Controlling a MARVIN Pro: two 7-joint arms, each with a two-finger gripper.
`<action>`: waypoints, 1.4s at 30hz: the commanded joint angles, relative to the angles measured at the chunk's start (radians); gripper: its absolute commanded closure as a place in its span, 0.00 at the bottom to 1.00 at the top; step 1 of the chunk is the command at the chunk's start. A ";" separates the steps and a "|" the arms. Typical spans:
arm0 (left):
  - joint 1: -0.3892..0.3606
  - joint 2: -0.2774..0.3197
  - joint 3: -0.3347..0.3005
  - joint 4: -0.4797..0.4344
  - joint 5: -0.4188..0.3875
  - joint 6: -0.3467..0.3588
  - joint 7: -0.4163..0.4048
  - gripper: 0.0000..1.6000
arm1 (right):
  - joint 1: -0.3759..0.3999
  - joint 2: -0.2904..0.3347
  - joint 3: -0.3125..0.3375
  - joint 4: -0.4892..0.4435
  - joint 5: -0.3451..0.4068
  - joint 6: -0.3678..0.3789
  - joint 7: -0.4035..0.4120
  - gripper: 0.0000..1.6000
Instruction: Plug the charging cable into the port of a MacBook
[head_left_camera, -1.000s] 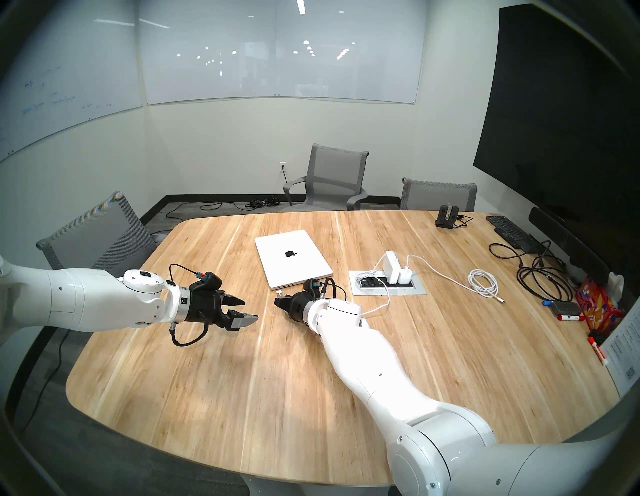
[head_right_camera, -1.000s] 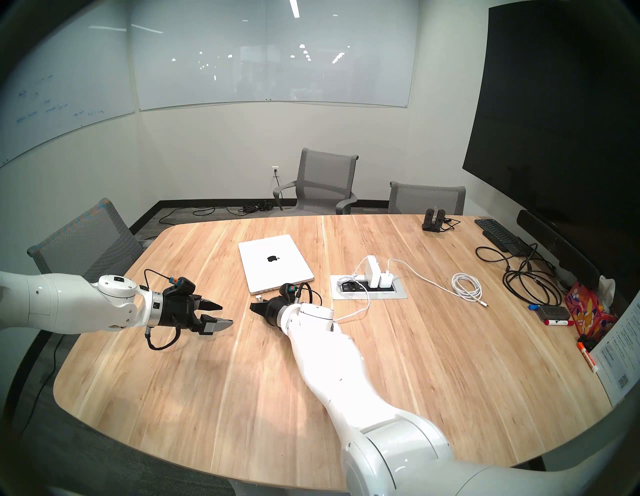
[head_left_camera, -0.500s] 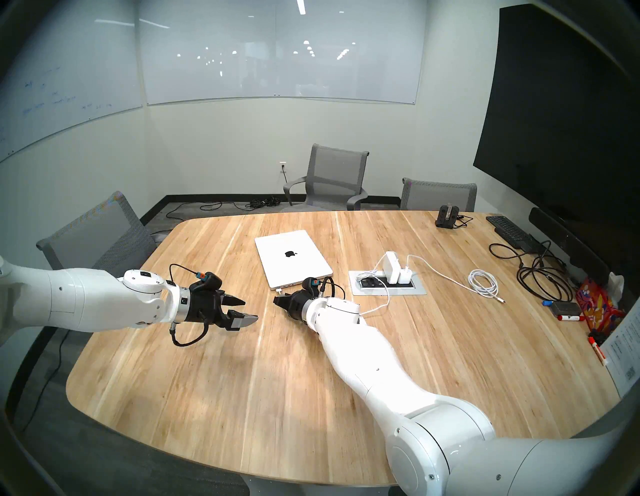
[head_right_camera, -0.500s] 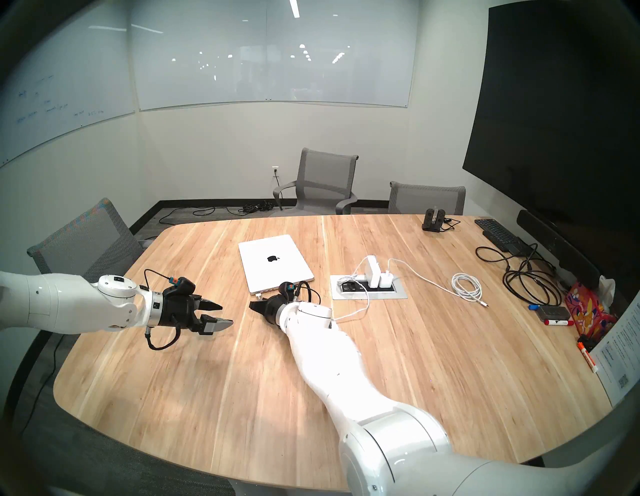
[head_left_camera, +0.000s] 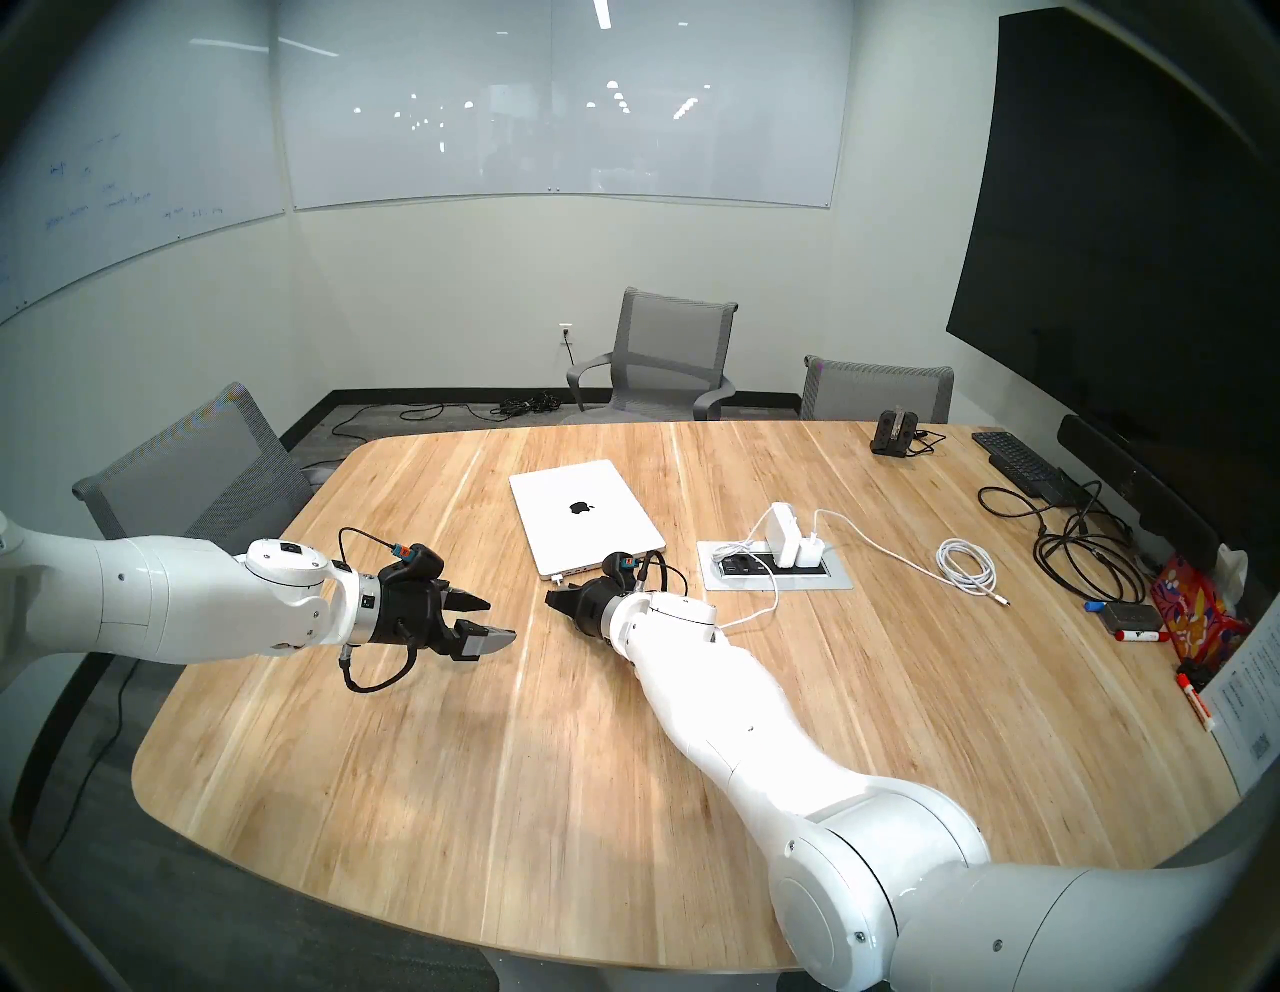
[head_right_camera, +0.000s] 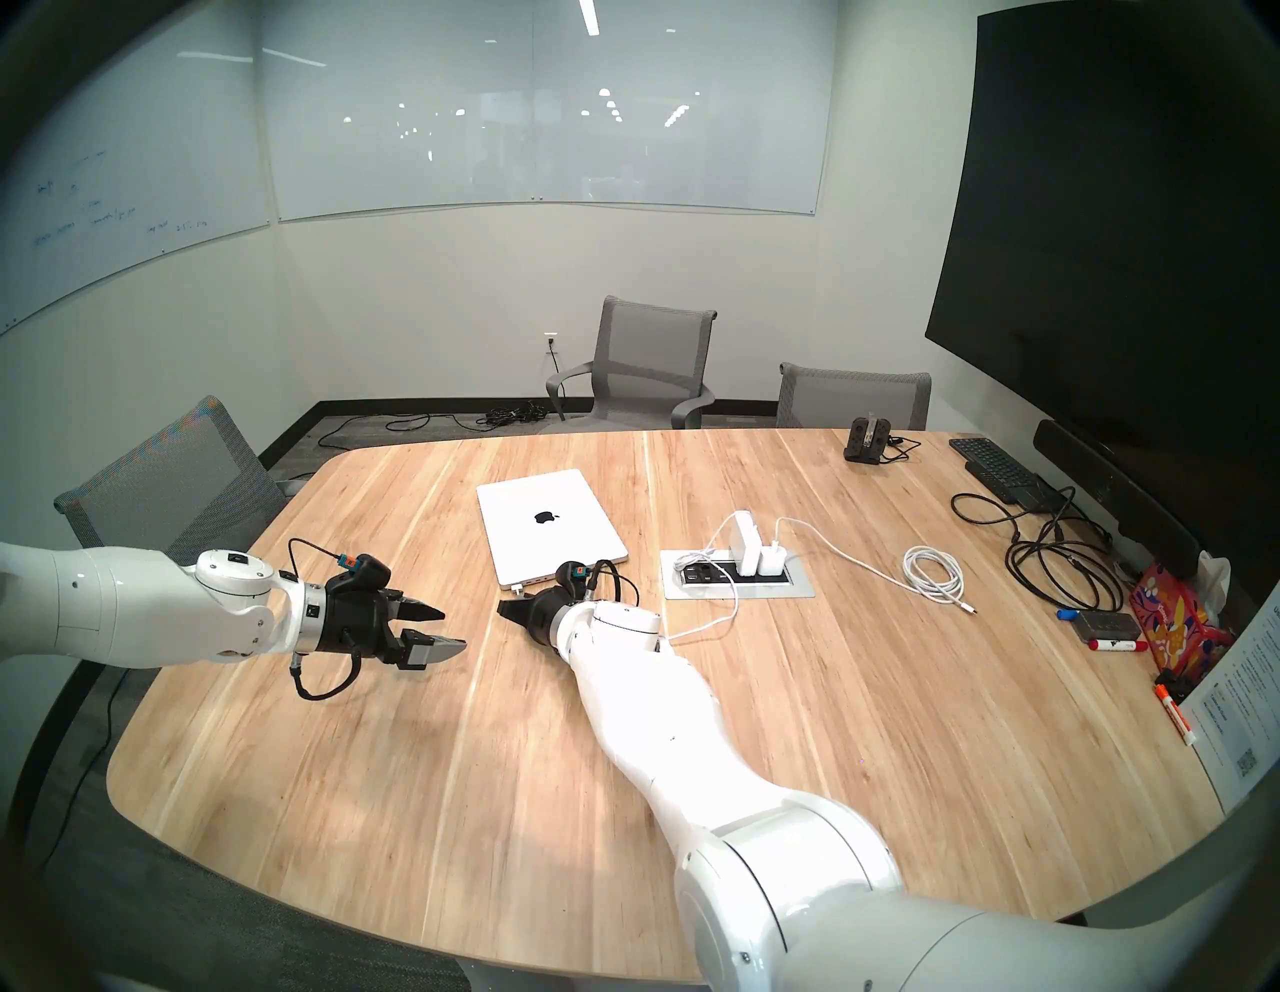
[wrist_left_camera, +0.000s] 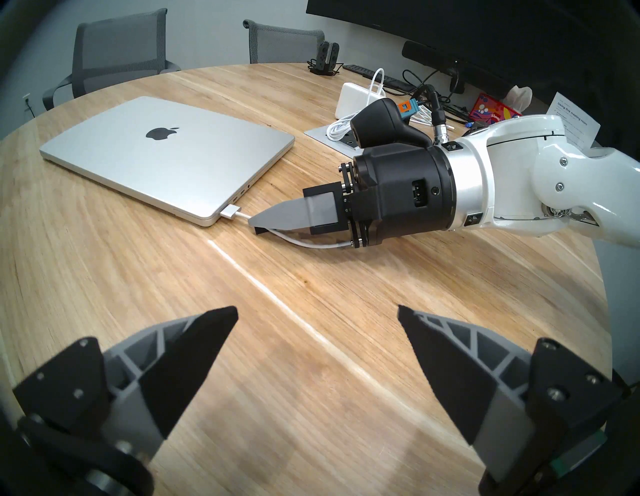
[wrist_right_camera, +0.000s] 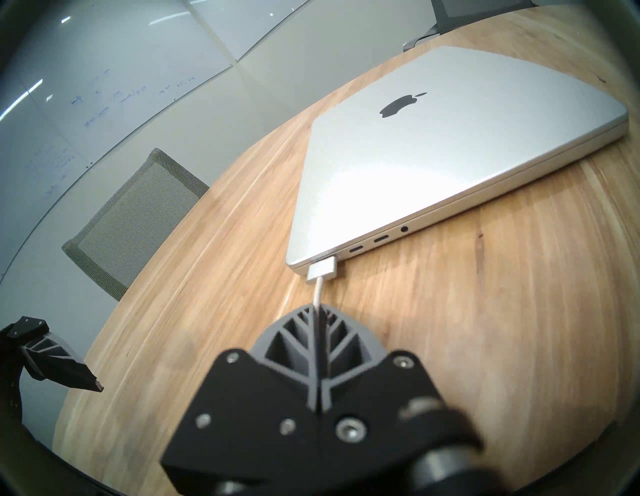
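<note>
The silver MacBook lies closed on the wooden table, its port edge facing me. My right gripper is shut on the charging cable's thin white cord, just behind the connector. The connector sits against the laptop's side edge at the endmost slot, so the port is covered. Two more slots show beside it. The left wrist view shows the connector flush with the MacBook and the right gripper low over the table. My left gripper is open and empty, hovering left of the laptop.
A power box set into the table holds white chargers right of the laptop. A white cord wound in loops, black cords and a black keyboard lie at the far right. Grey chairs stand around the table.
My right gripper has moved a little forward toward the laptop, bringing the connector from a small gap up against the side edge. The left arm has not moved.
</note>
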 joint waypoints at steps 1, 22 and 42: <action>-0.018 -0.002 -0.013 0.002 -0.001 -0.003 0.002 0.00 | 0.019 -0.011 -0.002 0.001 0.000 -0.012 -0.001 0.87; -0.018 -0.002 -0.013 0.002 -0.001 -0.003 0.002 0.00 | 0.018 -0.005 -0.014 0.000 -0.004 -0.019 -0.001 0.52; -0.018 -0.001 -0.013 0.002 -0.001 -0.002 0.002 0.00 | 0.007 0.009 -0.035 -0.020 -0.023 -0.010 0.001 0.20</action>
